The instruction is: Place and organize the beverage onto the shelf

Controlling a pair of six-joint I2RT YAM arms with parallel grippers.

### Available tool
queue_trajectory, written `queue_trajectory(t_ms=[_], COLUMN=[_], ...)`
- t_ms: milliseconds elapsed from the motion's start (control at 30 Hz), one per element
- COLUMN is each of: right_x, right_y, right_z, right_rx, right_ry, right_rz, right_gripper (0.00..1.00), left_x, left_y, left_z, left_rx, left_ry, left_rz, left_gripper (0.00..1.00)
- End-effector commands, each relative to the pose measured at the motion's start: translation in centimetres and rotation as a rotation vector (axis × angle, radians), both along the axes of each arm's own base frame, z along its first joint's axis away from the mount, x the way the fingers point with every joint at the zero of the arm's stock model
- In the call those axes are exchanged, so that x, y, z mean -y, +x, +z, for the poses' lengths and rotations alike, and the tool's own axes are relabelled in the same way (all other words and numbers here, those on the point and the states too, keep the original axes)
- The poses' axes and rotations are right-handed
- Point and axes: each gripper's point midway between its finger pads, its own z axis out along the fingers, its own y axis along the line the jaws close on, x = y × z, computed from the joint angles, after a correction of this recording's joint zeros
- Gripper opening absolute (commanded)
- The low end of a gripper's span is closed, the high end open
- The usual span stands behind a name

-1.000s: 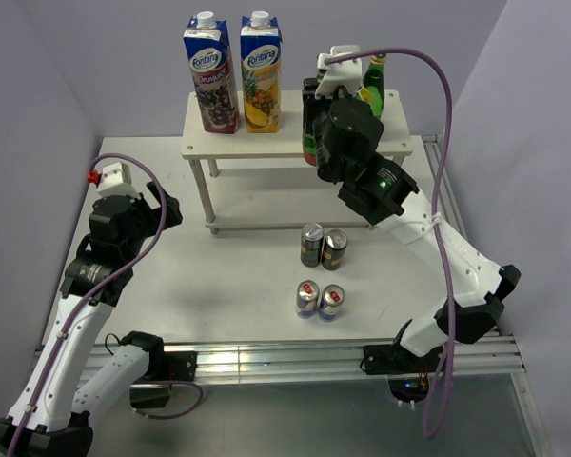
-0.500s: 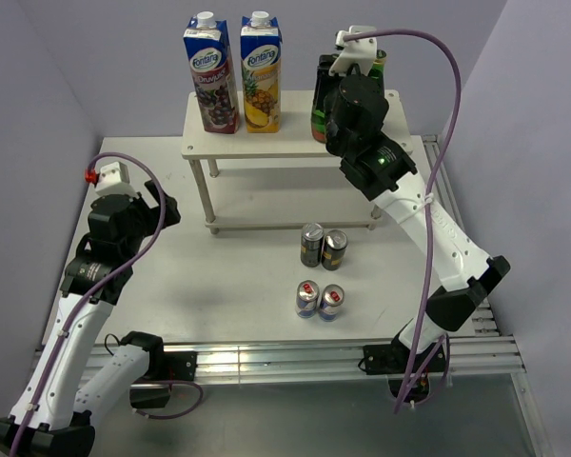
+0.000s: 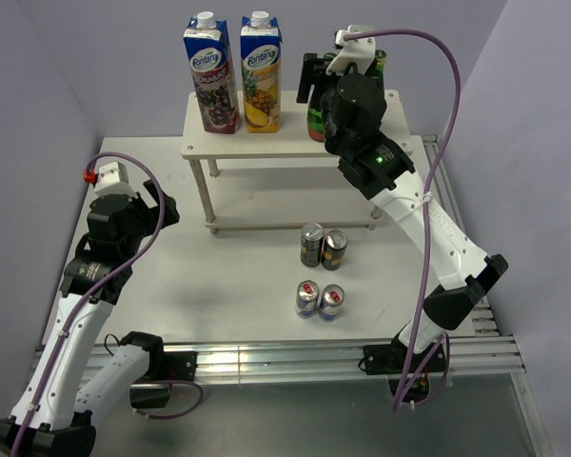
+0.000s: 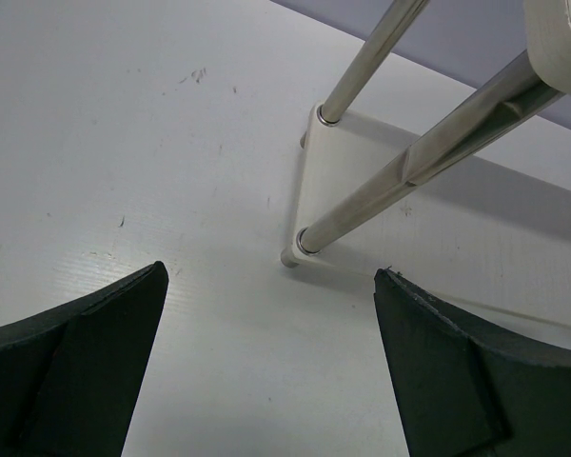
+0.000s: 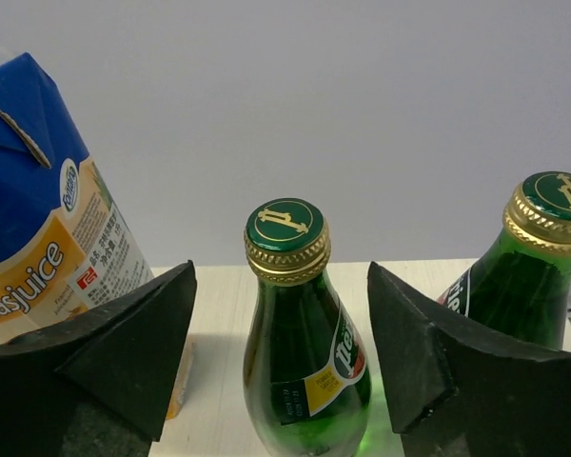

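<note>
The white shelf (image 3: 285, 143) stands at the back of the table. On its top board a green glass bottle (image 5: 300, 362) stands upright between the fingers of my right gripper (image 5: 281, 269), which is open with a gap on both sides of the glass. That gripper (image 3: 316, 95) reaches level to the bottle (image 3: 316, 124) from the front. A second green bottle (image 5: 528, 276) stands just to its right. Two dark cans (image 3: 323, 247) and two blue-and-silver cans (image 3: 319, 300) stand on the table in front. My left gripper (image 4: 270, 271) is open and empty, near the shelf's left legs (image 4: 409, 171).
Two tall juice cartons (image 3: 233, 71) occupy the left half of the top board; one (image 5: 48, 248) is close to my right gripper's left finger. The shelf's lower board (image 3: 295, 200) holds nothing. Grey walls close in behind and on both sides.
My right gripper lifted the green bottle onto the top board beside the other bottle, then opened and let it go. The left arm has not moved.
</note>
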Motion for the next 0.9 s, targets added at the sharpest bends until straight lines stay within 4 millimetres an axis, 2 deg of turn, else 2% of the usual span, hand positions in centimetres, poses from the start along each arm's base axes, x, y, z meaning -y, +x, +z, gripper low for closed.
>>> queue_trajectory(t_ms=[0, 67, 100, 133, 200, 233, 300, 333, 400, 433, 500, 533, 600, 633, 667, 733, 767, 833, 867], right_x=[0.7, 1.0, 1.1, 1.5, 1.5, 2.1, 2.2, 2.4, 2.4, 2.5, 2.5, 2.3, 2.2, 3.0, 1.2, 1.6, 0.3, 0.9, 0.9], right_y=[-1.1, -1.4, -1.6, -2.1, -2.6, -3.5, -4.2, -5.5, -6.4, -7.8, -8.9, -10.3, -11.8, -13.3, -14.2, -15.9, -16.5, -17.3, -17.4], right_z=[2.6, 2.5, 2.4, 2.8, 2.3, 2.9, 2.1, 2.8, 2.0, 2.6, 1.7, 1.1, -0.2, -0.2, -3.4, -5.8, -9.8, -12.7, -16.3], right_rx=[0.064, 0.057, 0.054, 0.059, 0.049, 0.062, 0.057, 0.073, 0.072, 0.087, 0.075, 0.071, 0.05, 0.056, 0.011, -0.019, -0.087, -0.128, -0.176], right_ry=[0.067, 0.074, 0.077, 0.089, 0.088, 0.103, 0.104, 0.122, 0.117, 0.134, 0.132, 0.139, 0.156, 0.186, 0.158, 0.206, 0.195, 0.221, 0.208], right_rz=[0.012, 0.006, 0.007, 0.007, 0.01, 0.006, -0.003, 0.005, -0.001, 0.014, 0.009, 0.034, 0.036, 0.051, 0.09, 0.107, 0.143, 0.153, 0.14], right_gripper=[0.81, 0.88, 0.96, 0.99, 1.0, 1.0, 1.0, 1.0, 1.0, 1.0, 1.0, 1.0, 1.0, 1.0, 1.0, 1.0, 1.0, 1.0, 1.0], left_x=[0.1, 0.0, 0.1, 0.0, 0.0, -0.1, -0.1, -0.1, -0.1, -0.1, -0.1, -0.1, -0.2, -0.2, -0.2, -0.2, -0.2, -0.1, -0.1], left_y=[0.2, 0.1, 0.2, 0.1, 0.2, 0.2, 0.2, 0.2, 0.2, 0.2, 0.2, 0.2, 0.2, 0.2, 0.2, 0.1, 0.1, 0.2, 0.2], left_z=[0.7, 0.7, 0.8, 0.8, 0.8, 0.8, 0.8, 0.7, 0.7, 0.7, 0.7, 0.8, 0.8, 0.8, 0.8, 0.8, 0.9, 0.7, 0.8], left_rx=[0.028, 0.029, 0.032, 0.031, 0.032, 0.031, 0.032, 0.029, 0.029, 0.029, 0.028, 0.029, 0.029, 0.029, 0.031, 0.029, 0.031, 0.025, 0.027], left_ry=[0.002, 0.002, 0.0, 0.0, 0.0, 0.001, 0.001, 0.001, 0.001, 0.001, 0.001, 0.002, 0.001, 0.001, 0.003, 0.003, 0.002, 0.001, 0.0], left_rz=[-0.012, -0.01, -0.01, -0.008, -0.008, -0.007, -0.006, -0.007, -0.006, -0.006, -0.004, -0.004, -0.002, -0.001, 0.0, -0.001, -0.003, -0.004, -0.005], left_gripper=[0.97, 0.97, 0.97, 0.97, 0.97, 0.97, 0.97, 0.97, 0.97, 0.97, 0.97, 0.97, 0.97, 0.97, 0.97, 0.97, 0.97, 0.97, 0.97])
